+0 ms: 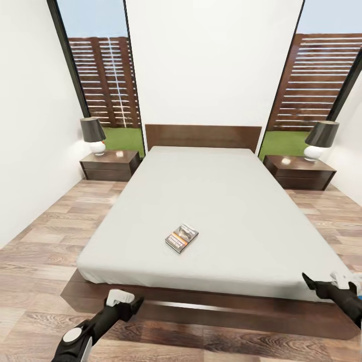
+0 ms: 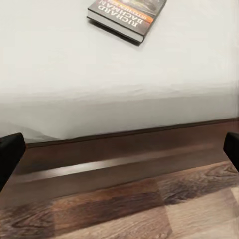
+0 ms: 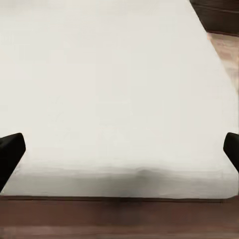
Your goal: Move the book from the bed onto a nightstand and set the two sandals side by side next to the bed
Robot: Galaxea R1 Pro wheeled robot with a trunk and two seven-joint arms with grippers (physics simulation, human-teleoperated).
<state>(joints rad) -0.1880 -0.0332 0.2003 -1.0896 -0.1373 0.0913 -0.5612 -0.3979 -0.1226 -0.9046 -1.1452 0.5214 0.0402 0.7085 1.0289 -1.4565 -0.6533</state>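
Left gripper (image 1: 131, 300) and right gripper (image 1: 307, 279) are hanging wide-spread and empty at the bed's (image 1: 211, 201) foot, the book (image 1: 181, 238) is lying on the mattress, both nightstands (image 1: 110, 165) are waiting bookless: nothing accomplished yet.

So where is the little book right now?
In the head view the book lies flat on the bed, near the foot end and a bit left of middle, closer to the left gripper than the right.
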